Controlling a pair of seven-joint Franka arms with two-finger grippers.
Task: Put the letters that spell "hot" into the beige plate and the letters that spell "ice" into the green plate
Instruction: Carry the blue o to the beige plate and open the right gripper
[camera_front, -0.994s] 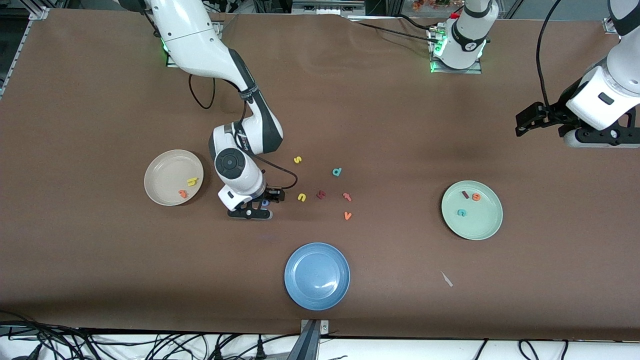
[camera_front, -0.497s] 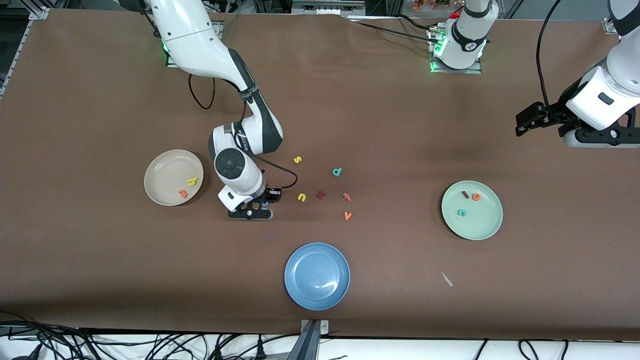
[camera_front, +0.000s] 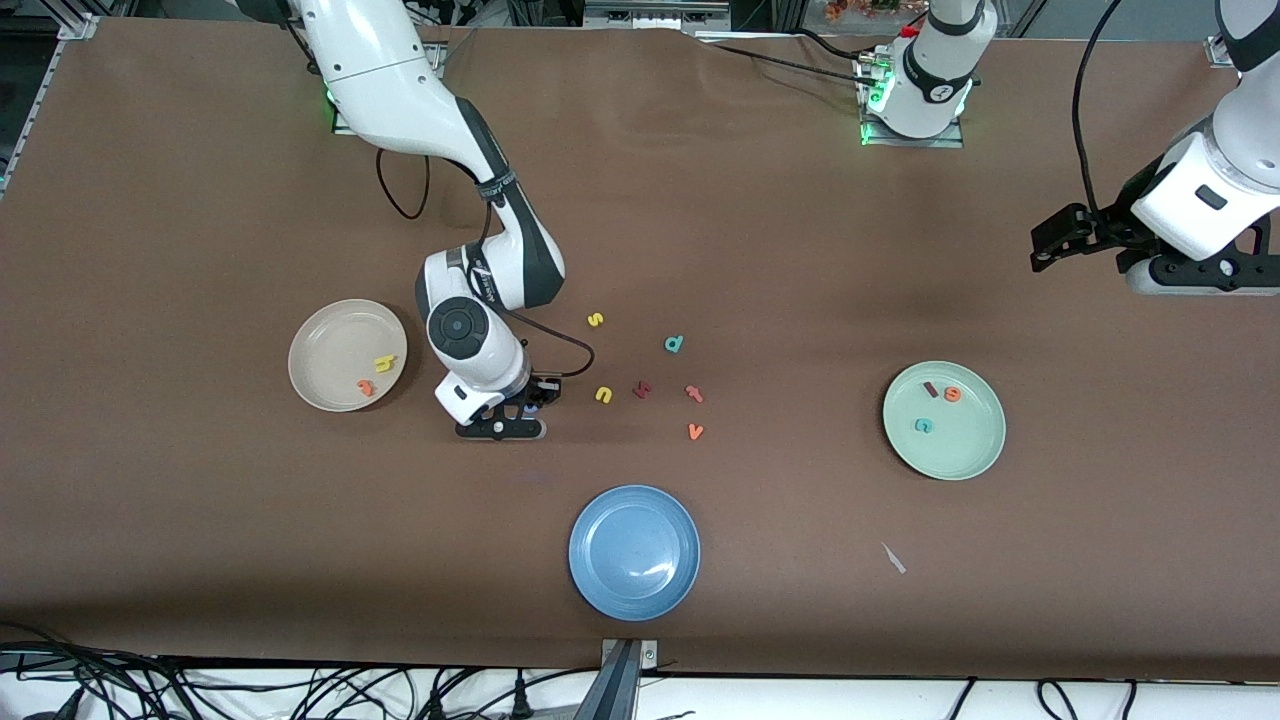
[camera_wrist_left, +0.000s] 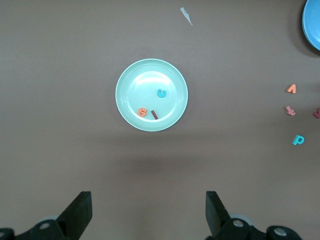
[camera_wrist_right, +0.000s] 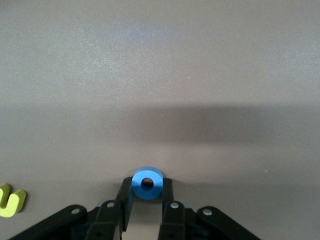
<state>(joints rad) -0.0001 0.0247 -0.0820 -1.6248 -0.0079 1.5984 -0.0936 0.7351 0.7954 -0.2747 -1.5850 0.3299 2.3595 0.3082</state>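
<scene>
Right gripper (camera_wrist_right: 146, 196) pinches the blue o (camera_wrist_right: 147, 181) between its fingers, low on the table; beige plate (camera_front: 318, 340) lies beside it.

In the front view the small blue ring-shaped foam o (camera_wrist_right: 147, 183) is almost wholly hidden under the right gripper (camera_front: 520, 403). The round blue plate (camera_wrist_left: 312, 22) is cut off by the left wrist view's edge, as is a dark red letter (camera_wrist_left: 317, 113).

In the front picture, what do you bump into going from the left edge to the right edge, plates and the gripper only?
beige plate → right gripper → blue plate → green plate → left gripper
</scene>
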